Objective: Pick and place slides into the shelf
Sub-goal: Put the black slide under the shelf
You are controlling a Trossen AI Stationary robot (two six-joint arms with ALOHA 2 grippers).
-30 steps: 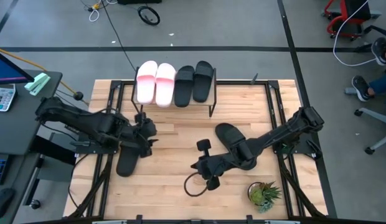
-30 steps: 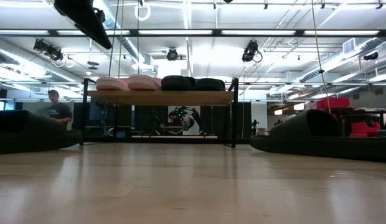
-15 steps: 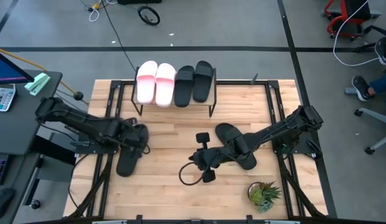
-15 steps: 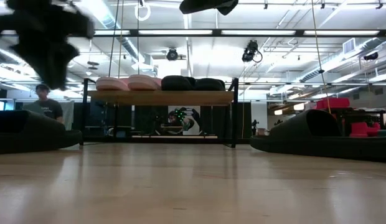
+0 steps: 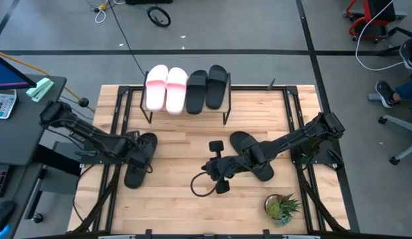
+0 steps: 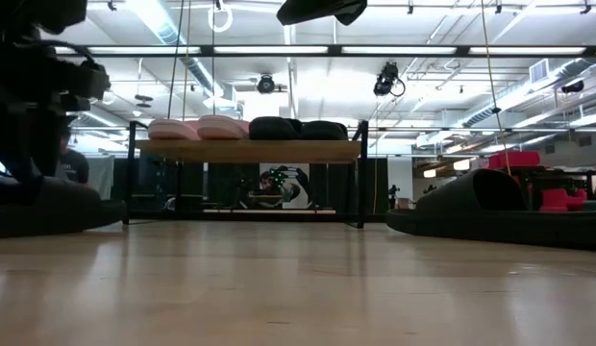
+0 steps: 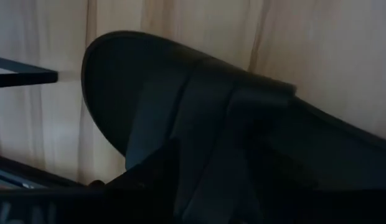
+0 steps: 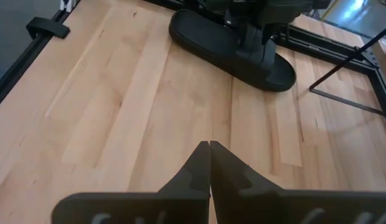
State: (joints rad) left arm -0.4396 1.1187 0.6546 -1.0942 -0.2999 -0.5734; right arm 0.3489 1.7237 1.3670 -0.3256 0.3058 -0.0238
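1. Your left gripper (image 5: 136, 150) is down on the black slide (image 5: 139, 160) at the table's (image 5: 186, 139) left side; in the left wrist view that slide's strap (image 7: 199, 124) takes up the middle of the frame, and you cannot tell how the fingers are set.
2. Your right gripper (image 5: 214, 174) hangs over bare wood near the table's middle, fingers (image 8: 199, 168) pressed together and holding nothing.
3. The second loose black slide (image 5: 251, 154) lies on the table partly under your right arm.
4. The shelf (image 5: 186, 106) stands at the table's far edge with two pink slides (image 5: 165, 87) and two black slides (image 5: 207, 86) side by side on top.
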